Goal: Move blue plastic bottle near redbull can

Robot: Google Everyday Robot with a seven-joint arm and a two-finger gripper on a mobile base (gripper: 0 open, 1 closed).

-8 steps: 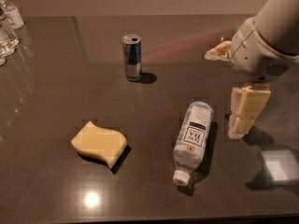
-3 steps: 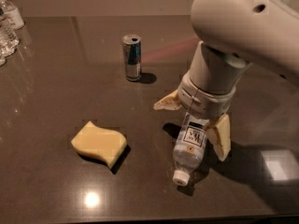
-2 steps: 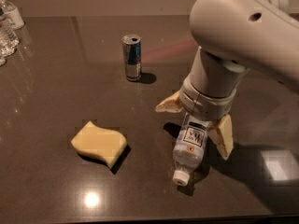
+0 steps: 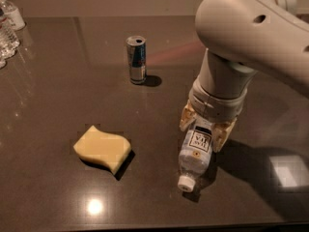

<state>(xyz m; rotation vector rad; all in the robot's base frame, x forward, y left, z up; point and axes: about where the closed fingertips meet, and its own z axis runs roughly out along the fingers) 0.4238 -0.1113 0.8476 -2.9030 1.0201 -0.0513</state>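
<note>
Gripper point(image 4: 204, 129) is seen low over the dark table point(image 4: 58, 91), right of centre, hung from the big white arm point(image 4: 246, 37) that comes in from the upper right. The blue plastic bottle point(image 4: 195, 153) is laid on its side on the table directly under the gripper, with its white cap point(image 4: 185, 182) pointed toward the near edge and its far end hidden beneath the wrist. The tan fingers point(image 4: 187, 118) are set on either side of the bottle's upper body and are still closing, so the jaws are read as not yet closed on the bottle, with the bottle still flat on the surface. The redbull can point(image 4: 136, 59) is stood upright farther back and to the left, well apart from the bottle, with open table between them. A yellow sponge point(image 4: 102, 148) is laid flat to the left of the bottle, not touching it. Clear water bottles point(image 4: 7, 30) are grouped at the far left edge, partly cut off. Two bright reflections are seen on the tabletop — one near the front, one at the right.
</note>
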